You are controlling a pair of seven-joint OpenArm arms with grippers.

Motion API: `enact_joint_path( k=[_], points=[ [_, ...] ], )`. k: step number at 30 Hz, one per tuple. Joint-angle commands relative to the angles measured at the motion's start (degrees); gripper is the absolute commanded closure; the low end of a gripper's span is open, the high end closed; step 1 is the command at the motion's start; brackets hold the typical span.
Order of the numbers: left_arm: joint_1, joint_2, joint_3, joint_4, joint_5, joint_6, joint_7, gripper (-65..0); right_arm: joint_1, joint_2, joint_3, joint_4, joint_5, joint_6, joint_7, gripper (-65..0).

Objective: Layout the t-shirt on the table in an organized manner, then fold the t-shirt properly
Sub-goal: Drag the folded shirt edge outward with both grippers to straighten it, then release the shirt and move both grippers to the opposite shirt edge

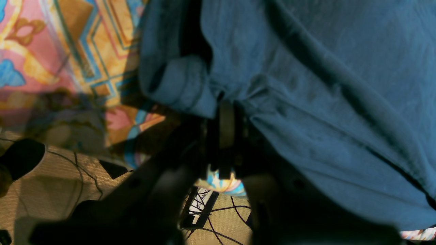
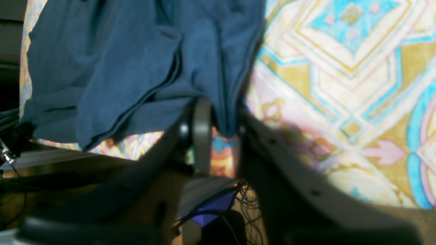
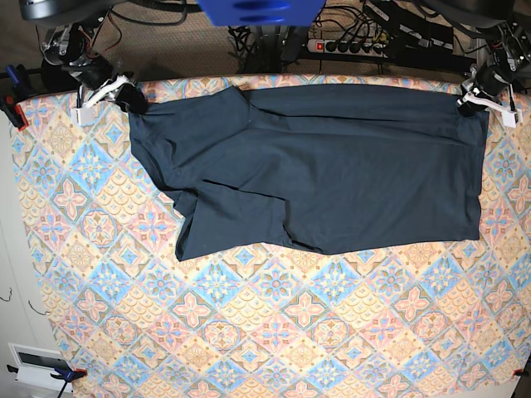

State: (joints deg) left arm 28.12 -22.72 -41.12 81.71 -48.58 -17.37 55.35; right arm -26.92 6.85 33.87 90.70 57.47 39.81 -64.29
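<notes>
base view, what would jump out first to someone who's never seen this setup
The dark navy t-shirt spread wide across the far half of the table, its plain dark cloth stark against the busy pink, blue and yellow diamond tiles. Next, the two grippers at the shirt's far corners: the right gripper at the view's left and the left gripper at its right, each at a bunched bit of fabric near the table's far edge.

t-shirt (image 3: 332,166) spread across table's (image 3: 249,332) far half, reaching far edge
</notes>
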Motion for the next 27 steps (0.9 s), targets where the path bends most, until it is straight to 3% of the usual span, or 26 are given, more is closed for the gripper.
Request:
enact_joint_path(
  k=[1,5,8,9,18,22,27],
  points=[
    [0.67,-0.97,-0.33,0.44,1.15,0.71,1.75,-9.8,-0.20,0.75,0.64,0.95,1.30,0.19,1.13,-13.9],
    [0.58,-1.15,-0.33,0.44,1.06,0.44,6.93,-26.2,-0.20,0.84,1.43,0.95,1.30,0.19,1.13,-14.9],
    [0.58,-1.15,-0.41,0.44,0.97,0.44,7.55,-40.1,-0.12,0.75,2.92,0.95,1.30,0.19,1.04,-14.9],
    [0.58,-1.15,-0.50,0.44,0.97,0.44,7.55,-41.5,-0.12,0.75,3.01,0.95,1.30,0.19,1.13,-14.9],
    [0.14,0.79,-17.12,1.67,0.97,0.35,7.81,-39.4,0.15,0.84,6.53,0.95,1.21,0.19,1.22,-14.9],
    [-0.56,0.79,-17.38,8.00,0.97,0.35,7.55,-39.4,0.15,0.84,6.53,1.04,0.42,0.19,1.22,-14.9],
    [-7.15,0.79,-17.21,9.06,1.50,0.62,7.90,-39.4,3.31,0.93,6.00,1.13,-5.47,0.19,0.78,-15.3]
  ],
)
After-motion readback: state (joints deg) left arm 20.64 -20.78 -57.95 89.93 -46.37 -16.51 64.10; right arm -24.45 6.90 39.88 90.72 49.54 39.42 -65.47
